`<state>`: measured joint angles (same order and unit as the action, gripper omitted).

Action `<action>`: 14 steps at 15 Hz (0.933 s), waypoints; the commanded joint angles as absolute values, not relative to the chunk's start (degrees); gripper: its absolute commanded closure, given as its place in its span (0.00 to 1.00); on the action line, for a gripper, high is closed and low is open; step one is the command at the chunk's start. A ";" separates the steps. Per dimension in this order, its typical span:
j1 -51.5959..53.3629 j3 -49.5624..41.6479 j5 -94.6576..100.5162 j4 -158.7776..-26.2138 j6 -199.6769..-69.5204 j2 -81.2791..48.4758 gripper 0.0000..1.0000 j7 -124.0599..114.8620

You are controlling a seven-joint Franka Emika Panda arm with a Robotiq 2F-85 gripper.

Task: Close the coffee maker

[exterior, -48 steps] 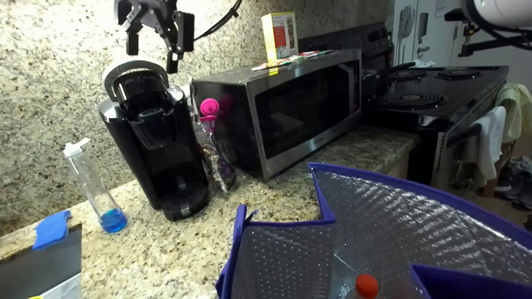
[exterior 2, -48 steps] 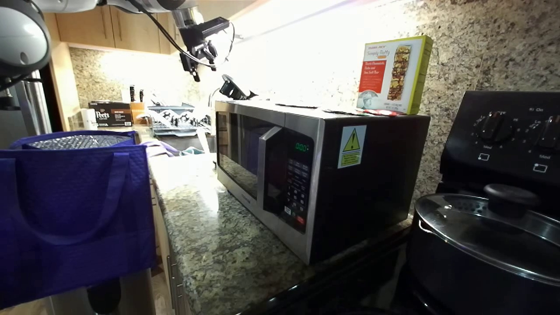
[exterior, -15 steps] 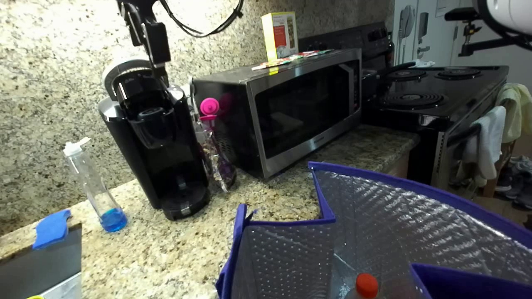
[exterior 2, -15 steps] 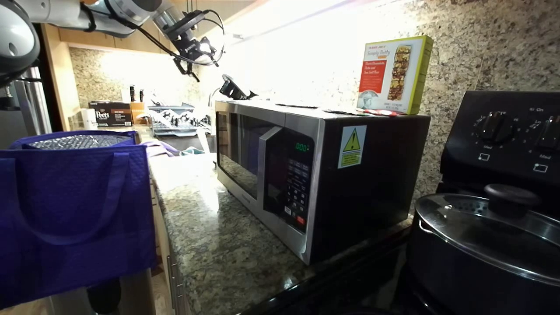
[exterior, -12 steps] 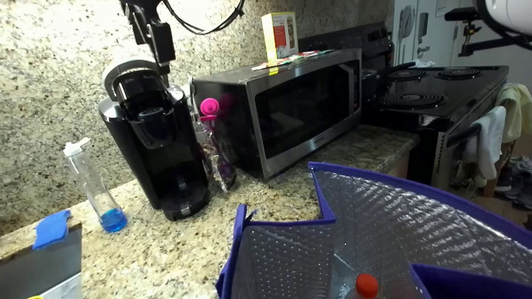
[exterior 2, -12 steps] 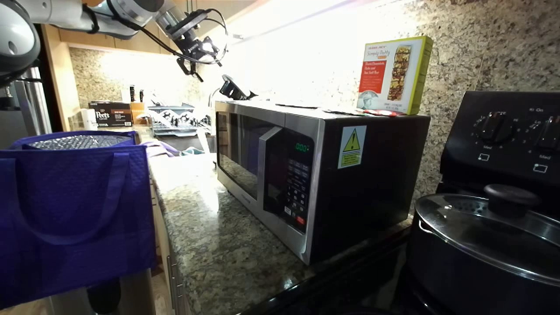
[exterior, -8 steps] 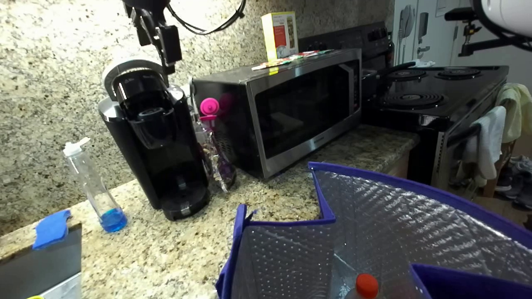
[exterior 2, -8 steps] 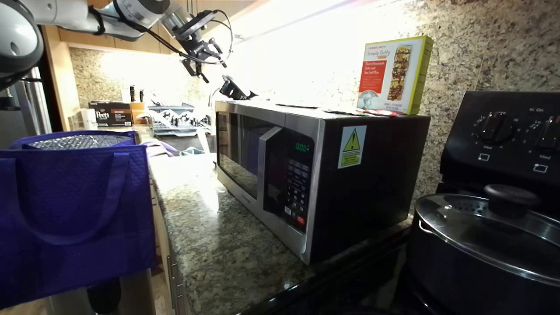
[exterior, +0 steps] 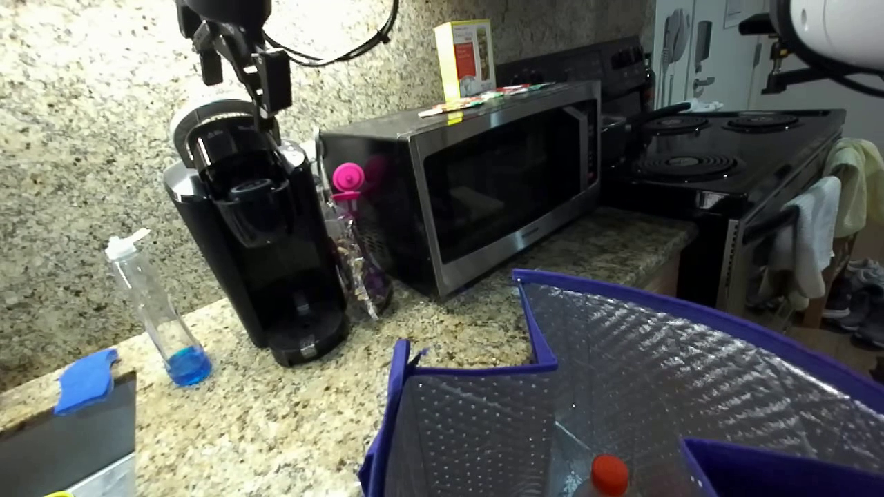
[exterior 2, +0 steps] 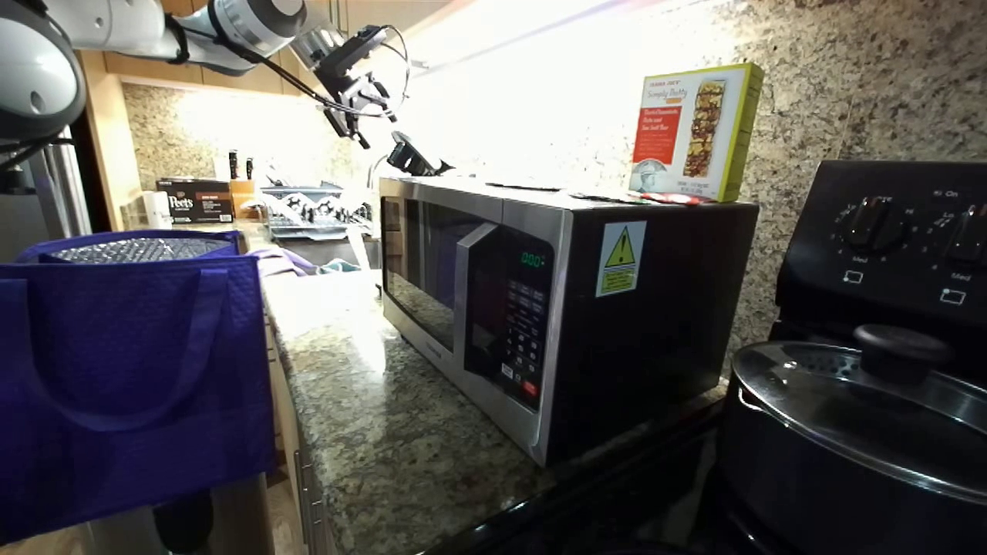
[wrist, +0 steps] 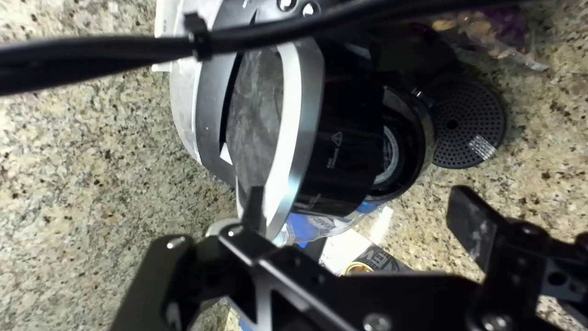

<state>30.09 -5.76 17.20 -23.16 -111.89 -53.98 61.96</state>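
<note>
The glossy black coffee maker (exterior: 231, 269) stands on the counter in an exterior view. Its lid (exterior: 231, 146) is tilted up, with the silver loop handle (exterior: 181, 131) at the back and the pod holder exposed. Over the microwave, the raised lid's black top (exterior 2: 412, 156) shows in an exterior view. My gripper (exterior: 240, 93) is open and empty, just above and partly in front of the lid. In the wrist view my gripper (wrist: 356, 202) has its jaws wide apart. One finger (wrist: 254, 204) overlaps the end of the handle (wrist: 294, 133); I cannot tell whether they touch.
The microwave (exterior: 511, 172) and a pink-topped snack bag stand close beside the coffee maker. A clear bottle with blue liquid (exterior: 155, 310) is on its other side. A purple insulated bag (exterior 2: 139, 362) stands in front. A granite wall (exterior: 83, 172) is behind.
Over three seconds my gripper has turned, but come no lower. In the last half second it has shifted slightly left in an exterior view. The lid has not moved.
</note>
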 commanded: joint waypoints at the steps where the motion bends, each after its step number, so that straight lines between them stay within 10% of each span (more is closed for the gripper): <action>1: 28.99 -3.09 14.80 -26.45 -112.48 -51.91 0.00 66.01; 14: 27.98 0.30 13.67 -26.01 -107.30 -52.22 0.00 65.01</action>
<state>28.33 -0.41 14.70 -22.80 -107.89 -54.06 64.42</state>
